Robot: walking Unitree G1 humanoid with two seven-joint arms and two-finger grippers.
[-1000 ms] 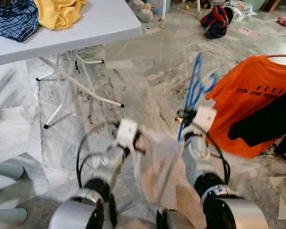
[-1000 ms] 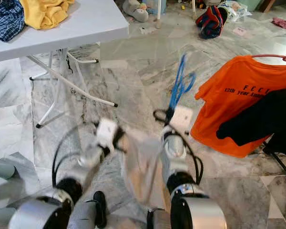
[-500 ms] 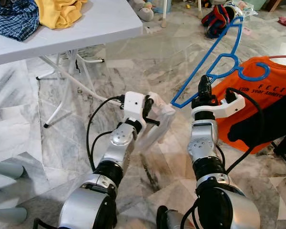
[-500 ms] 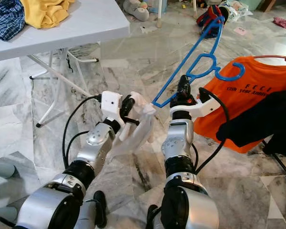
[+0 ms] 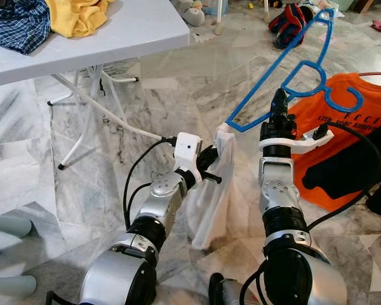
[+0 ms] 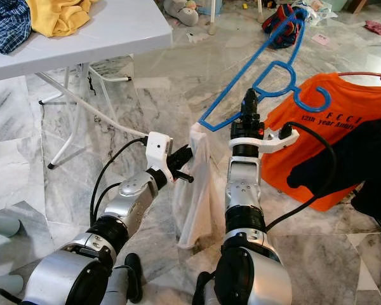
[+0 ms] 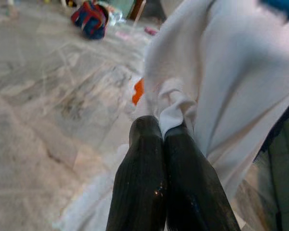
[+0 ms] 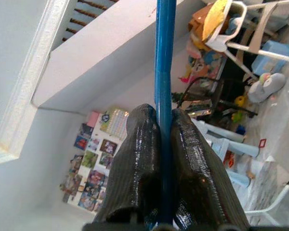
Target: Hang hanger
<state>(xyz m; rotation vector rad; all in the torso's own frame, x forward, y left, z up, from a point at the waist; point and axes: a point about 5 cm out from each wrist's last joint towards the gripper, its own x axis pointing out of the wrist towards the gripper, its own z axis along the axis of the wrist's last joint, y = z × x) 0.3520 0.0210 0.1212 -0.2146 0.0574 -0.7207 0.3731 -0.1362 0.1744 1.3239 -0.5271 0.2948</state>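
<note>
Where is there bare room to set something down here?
The white table is bare on its near right part, beside the yellow cloth. Marble floor between table legs and orange shirt is open. Toys clutter the far floor.

I see both eye views bright and sharp, in even daylight, with soft glare on the marble floor [image 5: 178, 82]. The shadows are weak. In the left wrist view the white cloth [image 7: 221, 72] is close and blurred. The right wrist view is clear, its background pale.
</note>
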